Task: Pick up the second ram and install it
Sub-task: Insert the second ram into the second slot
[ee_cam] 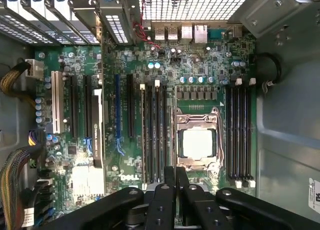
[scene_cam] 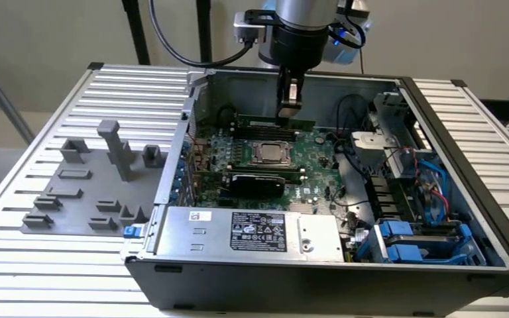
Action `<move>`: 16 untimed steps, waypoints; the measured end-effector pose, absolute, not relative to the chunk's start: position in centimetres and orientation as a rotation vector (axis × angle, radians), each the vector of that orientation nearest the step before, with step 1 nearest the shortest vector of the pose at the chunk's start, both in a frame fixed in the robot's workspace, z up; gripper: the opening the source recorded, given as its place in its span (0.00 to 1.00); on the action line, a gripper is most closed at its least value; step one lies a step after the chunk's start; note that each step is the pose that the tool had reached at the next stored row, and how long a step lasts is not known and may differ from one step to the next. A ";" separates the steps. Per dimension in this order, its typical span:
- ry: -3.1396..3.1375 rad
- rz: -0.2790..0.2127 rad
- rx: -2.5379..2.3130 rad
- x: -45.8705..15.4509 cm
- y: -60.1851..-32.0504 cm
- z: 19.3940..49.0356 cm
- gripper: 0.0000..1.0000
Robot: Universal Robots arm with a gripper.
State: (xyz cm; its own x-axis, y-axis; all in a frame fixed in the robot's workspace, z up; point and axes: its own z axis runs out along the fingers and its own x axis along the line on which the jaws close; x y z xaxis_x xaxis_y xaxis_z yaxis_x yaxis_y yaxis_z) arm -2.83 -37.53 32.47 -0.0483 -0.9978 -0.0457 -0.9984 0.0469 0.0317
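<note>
The fingers (ee_cam: 170,185) are clenched on the ram (scene_cam: 264,122), a thin green stick held level at the tips of the gripper (scene_cam: 288,112), above the motherboard (scene_cam: 317,149) inside the open case (scene_cam: 325,278). In the exterior view it hangs over the far side of the CPU socket (scene_cam: 270,154). In the wrist view the tips sit nearly together over the board, near the socket's edge and the long slots (ee_cam: 155,135) beside it. The grey holder (scene_cam: 87,199) stands on the worktop (scene_cam: 24,265), at the exterior view's left.
</note>
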 end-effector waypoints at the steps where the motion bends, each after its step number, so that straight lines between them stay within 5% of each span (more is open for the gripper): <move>1: 2.265 0.085 -2.159 -2.8 -37.5 32.5 0.00; 16: 2.229 0.085 -2.198 -3.4 -37.5 30.7 0.00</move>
